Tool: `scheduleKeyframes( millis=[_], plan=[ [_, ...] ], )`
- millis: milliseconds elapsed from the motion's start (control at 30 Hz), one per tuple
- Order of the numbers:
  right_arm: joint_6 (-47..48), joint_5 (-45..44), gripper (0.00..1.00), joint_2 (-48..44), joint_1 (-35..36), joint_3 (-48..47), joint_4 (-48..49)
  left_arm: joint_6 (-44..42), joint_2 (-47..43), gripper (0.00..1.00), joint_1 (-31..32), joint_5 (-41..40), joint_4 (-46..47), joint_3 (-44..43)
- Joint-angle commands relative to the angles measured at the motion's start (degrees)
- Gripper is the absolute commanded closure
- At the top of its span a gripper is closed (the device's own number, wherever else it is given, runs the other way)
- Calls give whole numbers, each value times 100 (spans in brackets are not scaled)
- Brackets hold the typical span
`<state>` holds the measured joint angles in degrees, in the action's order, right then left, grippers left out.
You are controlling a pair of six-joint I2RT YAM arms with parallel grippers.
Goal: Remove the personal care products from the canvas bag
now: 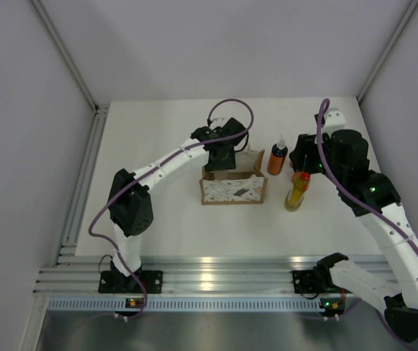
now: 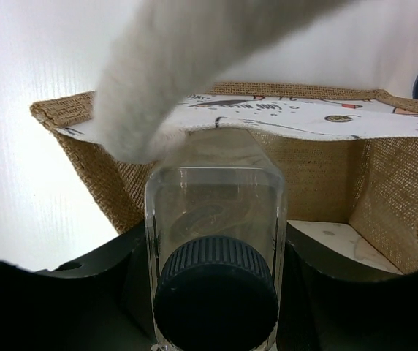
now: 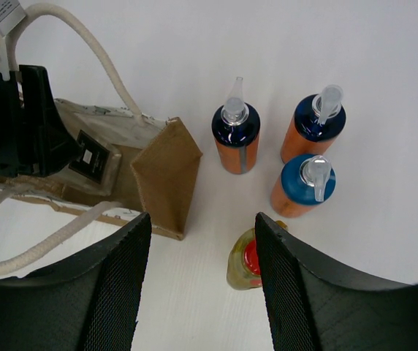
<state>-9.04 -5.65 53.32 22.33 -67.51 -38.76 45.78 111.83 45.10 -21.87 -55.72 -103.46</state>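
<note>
Four bottles stand on the table (image 1: pixel 158 212) outside the bag (image 1: pixel 232 188), all on its right side. An orange bottle (image 3: pixel 234 142) with a dark blue cap is nearest the bag. A second dark-capped bottle (image 3: pixel 315 126) stands further out. A light-blue-capped bottle (image 3: pixel 304 186) is just beside that one, and an amber bottle (image 3: pixel 247 265) with a red cap is closest to the right arm. The right gripper (image 3: pixel 202 219) hangs over this group with its jaws spread wide. The amber bottle shows low between its two fingers (image 3: pixel 114 292), and neither one touches it. From the top camera only the first orange bottle and the amber one are visible, the others being hidden under the right arm. The left gripper (image 2: pixel 213 234) reaches down into the open top of the bag. Its jaws are closed against the two sides of a pale bottle (image 2: pixel 216 194) with a ribbed dark grey cap (image 2: pixel 216 292). That bottle sits within the bag's tan woven walls, its cap toward the wrist camera. A white rope handle (image 2: pixel 172 66) crosses the left wrist view as a blur above the bottle. The bag's white patterned panel (image 1: pixel 231 191) faces the arms' bases.
</note>
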Motion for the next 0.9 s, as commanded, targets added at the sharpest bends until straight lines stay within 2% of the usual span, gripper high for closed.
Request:
scheduleKeyframes(
  millis=[0,533,700,867],
  plan=[
    [42,47,43,20,-9,-35,202,-104,-724,100,-1,-125,237,-456],
    [7,-103,43,-15,-18,-17,238,-324,-1392,100,-1,288,246,-1123],
    [-10,-112,43,-6,-18,-17,238,-386,-1839,100,-1,341,378,-1431],
    [-28,-121,43,29,-18,-61,238,-315,-2542,100,-1,44,580,-1440]
  ],
)
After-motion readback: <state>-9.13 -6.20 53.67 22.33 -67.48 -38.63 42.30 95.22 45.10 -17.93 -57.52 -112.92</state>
